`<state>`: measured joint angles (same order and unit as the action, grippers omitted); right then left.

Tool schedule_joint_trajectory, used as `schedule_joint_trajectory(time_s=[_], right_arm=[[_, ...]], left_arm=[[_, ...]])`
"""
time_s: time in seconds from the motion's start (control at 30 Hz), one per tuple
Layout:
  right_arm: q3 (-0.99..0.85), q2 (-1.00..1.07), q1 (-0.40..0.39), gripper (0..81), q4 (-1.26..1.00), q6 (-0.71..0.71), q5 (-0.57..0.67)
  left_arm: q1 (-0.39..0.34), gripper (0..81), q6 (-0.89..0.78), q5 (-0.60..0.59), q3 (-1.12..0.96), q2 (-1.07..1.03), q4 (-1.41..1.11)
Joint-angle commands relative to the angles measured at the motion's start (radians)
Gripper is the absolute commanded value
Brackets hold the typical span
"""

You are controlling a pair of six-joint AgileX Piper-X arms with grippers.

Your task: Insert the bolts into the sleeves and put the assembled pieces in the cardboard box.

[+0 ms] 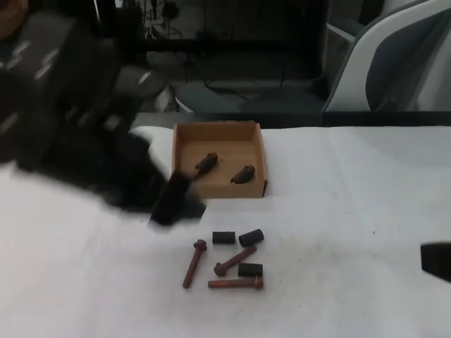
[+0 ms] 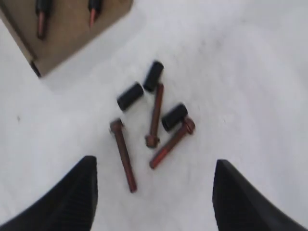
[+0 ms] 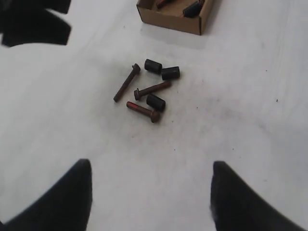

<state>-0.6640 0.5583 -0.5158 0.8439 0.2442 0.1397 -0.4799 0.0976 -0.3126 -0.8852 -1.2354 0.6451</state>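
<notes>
Three rust-red bolts (image 1: 194, 263) (image 1: 235, 260) (image 1: 235, 284) and three short black sleeves (image 1: 223, 237) (image 1: 251, 237) (image 1: 250, 269) lie loose in a cluster on the white bench. Behind them stands the cardboard box (image 1: 182, 137), holding two assembled pieces (image 1: 206, 163) (image 1: 244, 173). My left gripper (image 2: 155, 166) hangs open above the bench just left of the cluster, with the bolts (image 2: 123, 155) and sleeves (image 2: 130, 96) ahead of its fingers (image 2: 72, 202). My right gripper (image 3: 150, 165) is open too, well back from the cluster (image 3: 152, 89), with nothing between its fingers.
The left arm (image 1: 77, 134) looms large and dark over the bench's left side, next to the box. A dark part of the right arm (image 1: 435, 260) shows at the right edge. White cloth stretches bare right of the parts. Chairs and furniture stand beyond the far edge.
</notes>
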Motion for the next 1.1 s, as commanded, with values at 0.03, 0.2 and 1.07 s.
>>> schedule_joint_trajectory(time_s=[0.03, 0.2, 1.07], right_arm=[[0.032, -0.018, 0.004, 70.0, -0.002, 0.004, -0.006], [0.084, -0.018, 0.004, 70.0, -0.004, 0.004, -0.006], [0.134, -0.004, -0.009, 70.0, -0.109, 0.148, 0.061]], left_arm=[[-0.029, 68.3, -0.048, -0.006, 0.170, 0.200, -0.022], [-0.032, 68.3, -0.147, -0.003, 0.290, 0.377, -0.022], [-0.032, 68.3, -0.173, 0.066, 0.329, 0.462, -0.022]])
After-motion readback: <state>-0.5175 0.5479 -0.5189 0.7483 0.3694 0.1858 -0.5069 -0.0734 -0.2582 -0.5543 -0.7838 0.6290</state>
